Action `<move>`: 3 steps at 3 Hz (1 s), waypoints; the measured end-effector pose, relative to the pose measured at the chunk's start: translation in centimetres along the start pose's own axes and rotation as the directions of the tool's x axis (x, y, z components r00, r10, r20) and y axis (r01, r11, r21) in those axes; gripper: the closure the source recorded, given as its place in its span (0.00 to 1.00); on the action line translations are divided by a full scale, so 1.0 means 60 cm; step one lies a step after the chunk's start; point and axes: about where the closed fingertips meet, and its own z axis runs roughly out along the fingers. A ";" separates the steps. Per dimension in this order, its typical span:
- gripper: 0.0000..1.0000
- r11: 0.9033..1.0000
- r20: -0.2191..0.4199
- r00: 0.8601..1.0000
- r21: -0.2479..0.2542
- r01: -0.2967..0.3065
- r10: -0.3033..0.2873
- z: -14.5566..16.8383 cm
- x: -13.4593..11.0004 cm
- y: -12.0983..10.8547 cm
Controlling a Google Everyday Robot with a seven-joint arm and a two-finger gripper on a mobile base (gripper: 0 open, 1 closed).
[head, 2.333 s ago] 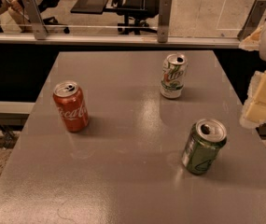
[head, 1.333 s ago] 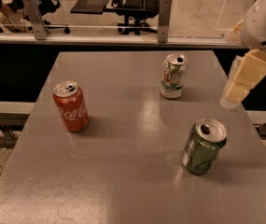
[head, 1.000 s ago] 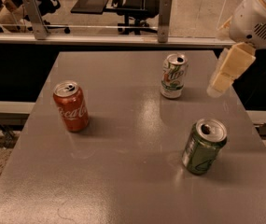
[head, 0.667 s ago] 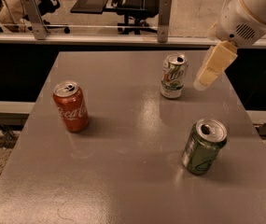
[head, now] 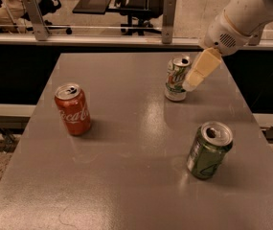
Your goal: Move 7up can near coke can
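Grey tabletop (head: 126,147) is filling most of the frame, its three cans sitting exactly where they were two seconds ago. Reaching in from the upper right, the robot's white arm (head: 244,13) is carrying the cream-coloured gripper (head: 188,84) leftward, from the frame's right edge to the upper middle. The gripper is now pointing down at the right side of the 7up can (head: 174,83), just beside or touching it; it is open. The 7up can is standing upright right of centre. The coke can (head: 73,110) is standing well apart at middle left, a green can (head: 208,150) standing at lower right.
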 end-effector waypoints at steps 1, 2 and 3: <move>0.00 1.000 0.016 1.000 -0.010 -0.015 0.016 0.026 -0.007 -0.008; 0.15 0.999 0.034 0.999 -0.015 -0.030 0.031 0.039 -0.012 -0.009; 0.38 0.999 0.053 0.998 -0.021 -0.036 0.037 0.044 -0.016 -0.006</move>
